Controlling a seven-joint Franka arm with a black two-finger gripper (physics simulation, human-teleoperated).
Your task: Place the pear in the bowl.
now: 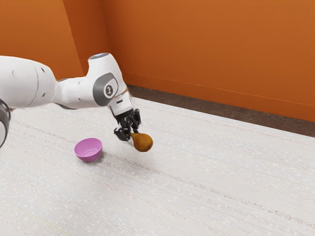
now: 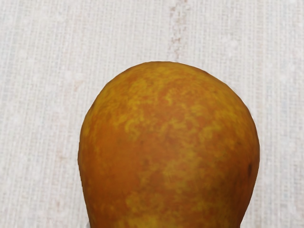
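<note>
The black gripper (image 1: 129,134) is at the middle of the exterior view, pointing down, with its fingers on both sides of the pear's narrow neck. The brown-orange pear (image 1: 142,142) sticks out from it toward the exterior view's right, round end outward; its neck is partly hidden by the fingers. In the wrist view the pear (image 2: 168,152) looms large, close under the hand. The pink bowl (image 1: 88,150) stands upright on the table, apart from the gripper on the exterior view's left, and nothing can be seen inside it.
A whitish, streaked tabletop (image 1: 206,182) lies under the arm and the bowl. Behind its far edge run a dark brown strip (image 1: 221,110) and an orange wall (image 1: 211,49). The white arm (image 1: 74,92) reaches in from the exterior view's left, above the table.
</note>
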